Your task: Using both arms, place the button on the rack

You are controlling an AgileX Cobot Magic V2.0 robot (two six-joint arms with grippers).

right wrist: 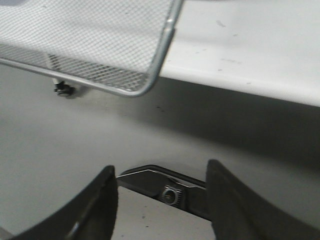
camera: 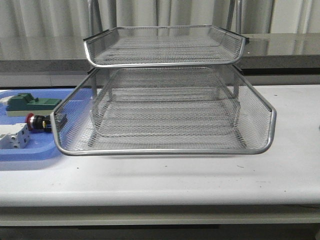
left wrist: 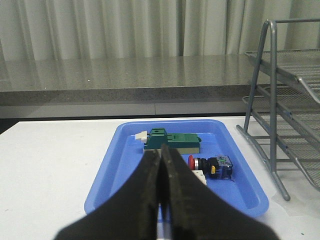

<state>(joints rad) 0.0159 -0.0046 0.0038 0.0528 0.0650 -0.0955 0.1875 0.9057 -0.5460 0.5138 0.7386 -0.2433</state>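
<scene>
Pressed together and holding nothing, the left claw (left wrist: 161,165) hangs well back from the blue tray (left wrist: 107,175). Beyond its tips the button (left wrist: 212,166) lies on its side in that tray, red cap toward the claw, between a green block (left wrist: 172,141) and a white terminal block (camera: 13,136). Beside the tray stands the rack (camera: 165,145) on the bench (camera: 200,175). Well apart, the right claw (right wrist: 162,200) gapes near the rack's corner.

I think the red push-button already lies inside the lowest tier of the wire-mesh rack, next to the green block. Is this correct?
Not quite. The red push-button lies in the blue plastic tray, not in the wire-mesh rack. It is indeed next to the green block. The left wrist view shows this plainly, with the rack standing apart beside the tray.
</scene>
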